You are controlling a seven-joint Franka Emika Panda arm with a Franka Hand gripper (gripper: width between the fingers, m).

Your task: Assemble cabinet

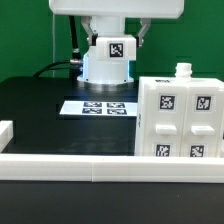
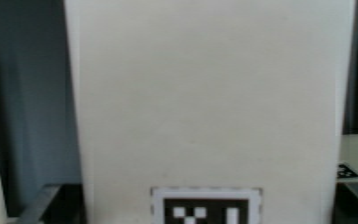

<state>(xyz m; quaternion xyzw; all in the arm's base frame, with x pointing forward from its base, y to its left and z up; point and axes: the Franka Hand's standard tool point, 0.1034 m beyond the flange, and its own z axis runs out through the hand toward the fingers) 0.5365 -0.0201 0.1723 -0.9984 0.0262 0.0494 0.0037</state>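
The cabinet's large white box (image 1: 180, 120) stands at the exterior view's right, with several black-and-white tags on its front and a small white knob on top. My gripper (image 1: 108, 38) hangs at the back centre, shut on a smaller white tagged panel piece (image 1: 108, 62) held above the table. In the wrist view this panel (image 2: 202, 100) fills the middle, its tag (image 2: 211, 210) near the gripper (image 2: 190, 206). A dark finger (image 2: 48, 205) presses against each side of the panel.
The marker board (image 1: 100, 107) lies flat on the black table below the held panel. A long low white rail (image 1: 70, 165) runs along the front edge, with a short arm (image 1: 6, 135) at the exterior view's left. Cables hang behind the arm.
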